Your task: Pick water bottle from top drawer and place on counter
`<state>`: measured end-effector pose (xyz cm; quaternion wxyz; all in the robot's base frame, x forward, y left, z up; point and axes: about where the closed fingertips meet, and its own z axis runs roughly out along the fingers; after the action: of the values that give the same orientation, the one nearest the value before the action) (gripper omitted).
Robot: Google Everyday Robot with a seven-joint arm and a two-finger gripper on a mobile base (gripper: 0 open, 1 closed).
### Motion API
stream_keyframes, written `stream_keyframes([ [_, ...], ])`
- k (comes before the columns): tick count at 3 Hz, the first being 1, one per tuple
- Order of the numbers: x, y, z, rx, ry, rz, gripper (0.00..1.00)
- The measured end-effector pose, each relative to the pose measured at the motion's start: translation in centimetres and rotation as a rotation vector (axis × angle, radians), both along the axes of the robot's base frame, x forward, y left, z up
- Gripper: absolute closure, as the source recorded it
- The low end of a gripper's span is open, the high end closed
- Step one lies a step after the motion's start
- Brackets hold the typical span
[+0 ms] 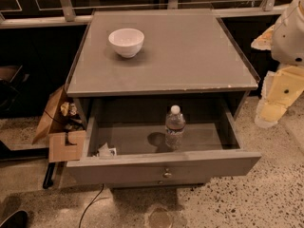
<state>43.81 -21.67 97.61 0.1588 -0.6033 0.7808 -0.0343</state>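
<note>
The top drawer point(161, 167) of the grey cabinet is pulled open, with a small round metal knob on its front panel. The water bottle point(175, 127), clear with a white cap, stands upright inside the drawer, right of centre. The counter point(190, 56) is the cabinet's flat grey top. My arm shows as white and pale-yellow parts at the right edge, beside the cabinet. My gripper point(271, 112) is at the arm's low end, right of the drawer and well apart from the bottle.
A white bowl point(126, 42) stands on the counter at the back left. A crumpled white wrapper point(106, 151) lies in the drawer's front left corner. Cardboard pieces point(61, 127) and a cable lie on the floor to the left. A railing runs behind the cabinet.
</note>
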Motion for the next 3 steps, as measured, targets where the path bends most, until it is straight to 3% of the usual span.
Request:
stream_keyframes([
  [1,0.0,0.0,0.0,0.000,0.000,0.000,0.00],
  [3,0.3,0.1,-1.1,0.034,-0.023,-0.015,0.42],
])
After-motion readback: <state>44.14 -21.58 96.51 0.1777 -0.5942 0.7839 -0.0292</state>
